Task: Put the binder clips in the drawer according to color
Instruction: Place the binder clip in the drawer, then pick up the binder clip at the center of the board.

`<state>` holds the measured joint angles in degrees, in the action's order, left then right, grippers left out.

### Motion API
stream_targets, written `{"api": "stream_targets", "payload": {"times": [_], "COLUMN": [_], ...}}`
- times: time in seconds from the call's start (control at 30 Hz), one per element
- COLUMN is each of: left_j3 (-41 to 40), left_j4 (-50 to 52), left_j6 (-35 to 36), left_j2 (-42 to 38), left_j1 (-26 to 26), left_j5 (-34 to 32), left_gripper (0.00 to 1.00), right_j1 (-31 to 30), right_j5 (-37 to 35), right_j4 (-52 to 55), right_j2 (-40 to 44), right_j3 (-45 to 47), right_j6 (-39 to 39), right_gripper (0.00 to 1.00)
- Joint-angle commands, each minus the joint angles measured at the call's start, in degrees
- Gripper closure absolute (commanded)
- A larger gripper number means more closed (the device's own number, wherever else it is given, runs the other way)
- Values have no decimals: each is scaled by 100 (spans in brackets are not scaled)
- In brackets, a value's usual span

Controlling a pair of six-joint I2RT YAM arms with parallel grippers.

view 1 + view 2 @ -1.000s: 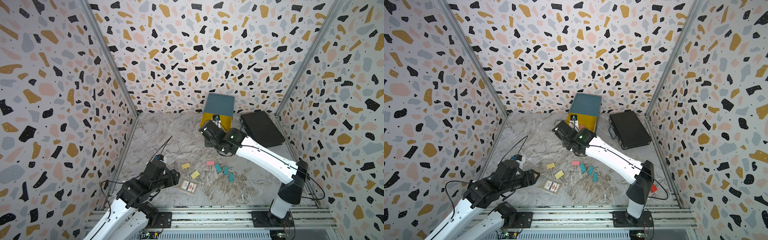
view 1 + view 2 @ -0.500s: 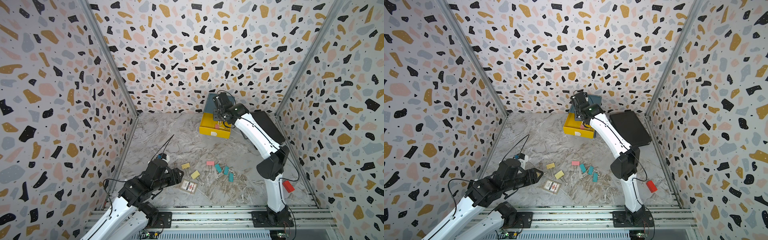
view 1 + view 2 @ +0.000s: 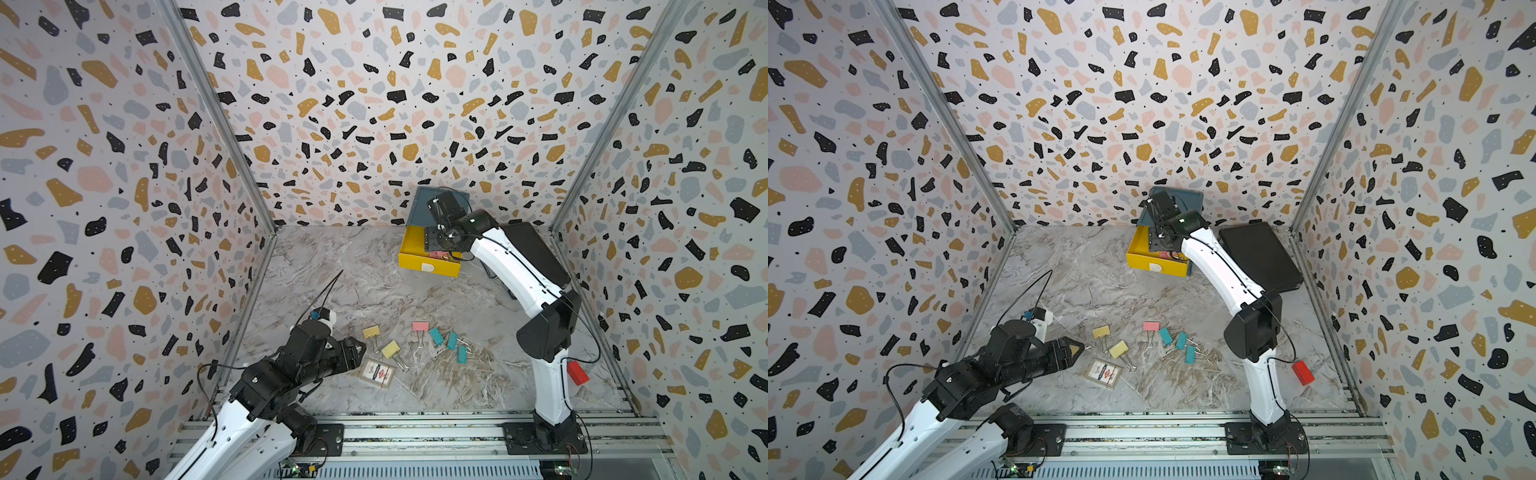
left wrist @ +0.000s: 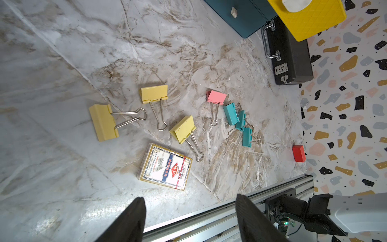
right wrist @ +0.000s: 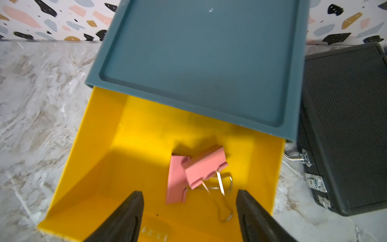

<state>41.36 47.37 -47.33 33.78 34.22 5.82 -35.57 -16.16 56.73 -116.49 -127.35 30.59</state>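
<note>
Jaws stand apart, empty: right pincer [image 5: 189, 193] hangs over the pulled-out yellow plastic drawer [image 5: 100, 167] holding two pink fold-back clips [image 5: 204, 167]; left pincer [image 4: 189, 198] over the marbled bench [image 4: 62, 62].

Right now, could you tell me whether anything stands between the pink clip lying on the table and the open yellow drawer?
Nothing visible does: bare marble lies between the pink clip and the yellow drawer. The open right gripper hovers over the drawer, and a teal clip sits beside the pink one.
</note>
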Motion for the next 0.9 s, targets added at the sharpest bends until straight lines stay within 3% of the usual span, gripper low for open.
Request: {"api": "stream_targets", "payload": {"times": [0.0,0.23,0.37,0.57,0.87], "left_j3": [272,228,122,-47,-45], "left_j4": [76,374,540,593,610], "left_j6": [73,114,63,-110,-220], "left_j2": [-28,-288,-498,-711,-727], "left_j1": [29,24,24,24,24], "left_j5": [-91,-298,-390,-393,-361], "left_gripper": [28,28,28,28,28], "right_j1": [-8,-1044,-1724,-2159,-2109], "right_j5": [-27,-597,-555,-229,-263], "right_j4": [-93,-994,-1439,-1869,-2541], "right_j2": [869,2598,2934,2376,1294], "right_j3": [292,3205,4423,5047,5108], "right_j6": [131,504,957,1431,1157], "right_gripper": [25,29,29,28,17]}}
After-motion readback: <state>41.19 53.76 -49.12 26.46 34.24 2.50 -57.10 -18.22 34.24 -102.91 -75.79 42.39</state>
